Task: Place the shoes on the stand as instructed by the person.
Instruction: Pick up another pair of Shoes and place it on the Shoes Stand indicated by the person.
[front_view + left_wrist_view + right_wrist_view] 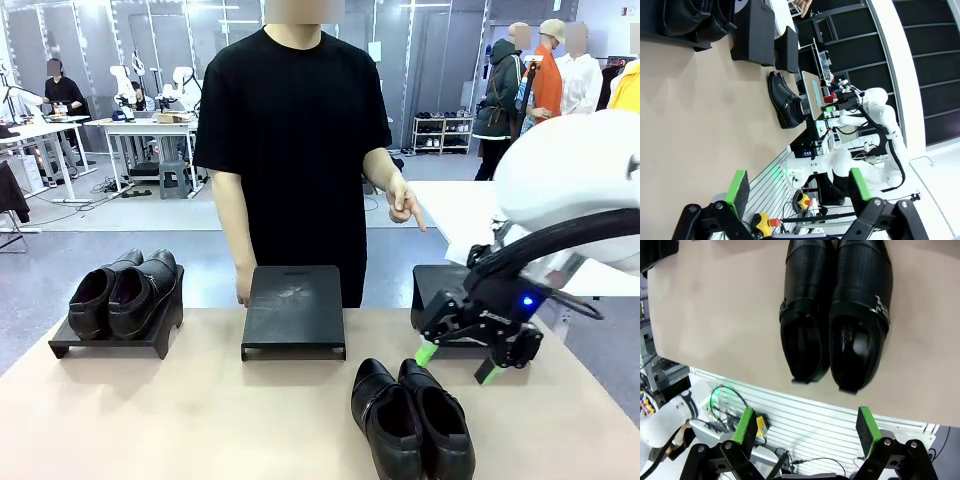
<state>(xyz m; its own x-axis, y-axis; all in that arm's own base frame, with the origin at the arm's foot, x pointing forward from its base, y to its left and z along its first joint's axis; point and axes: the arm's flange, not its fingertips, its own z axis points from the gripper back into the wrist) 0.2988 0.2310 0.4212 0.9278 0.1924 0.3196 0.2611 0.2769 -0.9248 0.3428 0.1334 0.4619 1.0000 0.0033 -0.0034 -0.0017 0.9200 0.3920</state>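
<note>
White R arm (570, 190) hangs low — gripper (457, 363) agape near 2 shoes (410, 420).

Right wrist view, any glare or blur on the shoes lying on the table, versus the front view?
Right wrist view: the shoes are sharp, with a soft sheen on the leather and no harsh glare; front view: same pair in focus, evenly lit.

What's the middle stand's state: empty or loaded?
Empty. The middle stand is bare on top; one pair sits on the left stand, the other pair on the table.
</note>
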